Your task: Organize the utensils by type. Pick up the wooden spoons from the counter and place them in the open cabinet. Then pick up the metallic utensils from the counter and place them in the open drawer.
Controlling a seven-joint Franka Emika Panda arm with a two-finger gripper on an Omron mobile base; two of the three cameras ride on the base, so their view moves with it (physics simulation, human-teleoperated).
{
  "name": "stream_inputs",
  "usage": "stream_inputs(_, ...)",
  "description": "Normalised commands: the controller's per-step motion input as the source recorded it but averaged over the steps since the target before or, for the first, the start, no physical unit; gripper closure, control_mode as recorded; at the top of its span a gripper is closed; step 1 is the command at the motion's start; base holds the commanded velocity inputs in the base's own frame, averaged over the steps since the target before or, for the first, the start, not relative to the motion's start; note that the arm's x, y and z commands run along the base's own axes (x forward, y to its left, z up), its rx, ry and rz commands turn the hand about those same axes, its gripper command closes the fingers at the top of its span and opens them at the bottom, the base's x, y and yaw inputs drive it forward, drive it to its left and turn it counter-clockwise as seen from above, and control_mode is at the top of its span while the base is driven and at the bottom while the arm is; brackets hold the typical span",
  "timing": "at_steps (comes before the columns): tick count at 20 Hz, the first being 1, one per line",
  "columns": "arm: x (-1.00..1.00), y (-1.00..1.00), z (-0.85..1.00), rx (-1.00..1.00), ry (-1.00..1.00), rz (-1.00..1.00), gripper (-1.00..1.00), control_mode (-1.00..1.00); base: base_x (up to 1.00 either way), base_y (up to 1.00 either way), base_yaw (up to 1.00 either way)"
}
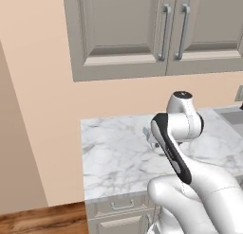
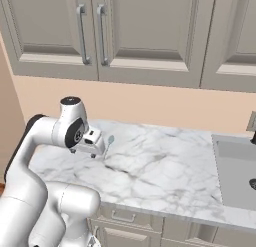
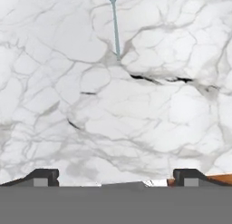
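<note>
The gripper [image 3: 113,175] hangs over the marble counter [image 1: 118,166] with jaws spread wide and nothing between them. A pale teal spoon [image 3: 115,28] lies on the slab just beyond it. This looks like the approach; next it likely needs lining up over a utensil's handle and descending.

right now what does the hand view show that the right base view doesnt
Hand view alone: the whole thin handle of the teal spoon lying on the marble, a sliver of orange-brown wood by one fingertip, and the gripper with its jaws wide open and nothing between them.

Right base view alone: the shut wall cabinets, the sink at the right, the drawer fronts under the counter, and the arm bent over the left part of the slab.

Both: the white marble counter and that teal spoon, whose bowl peeks out beside the hand.
</note>
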Motion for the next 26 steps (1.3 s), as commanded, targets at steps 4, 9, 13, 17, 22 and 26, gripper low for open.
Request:
stream_inputs(4,0.37,-0.01,-0.28,-0.03,-0.13,0.00,-1.00,-1.00,0.00,0.00,0.00)
stream_inputs(9,0.50,-0.06,-0.14,0.00,0.00,0.00,-1.00,-1.00,0.00,0.00,0.00)
stream_inputs(13,0.42,-0.02,-0.01,0.00,0.02,0.00,-1.00,-1.00,0.00,0.00,0.00)
stream_inputs(17,0.41,-0.01,-0.15,0.00,0.00,0.00,-1.00,-1.00,0.00,0.00,0.00)
stream_inputs(22,0.43,-0.11,-0.18,0.00,0.00,0.00,-1.00,-1.00,0.00,0.00,0.00)
stream_inputs(26,0.47,-0.06,-0.33,0.00,0.00,0.00,-1.00,-1.00,0.00,0.00,0.00)
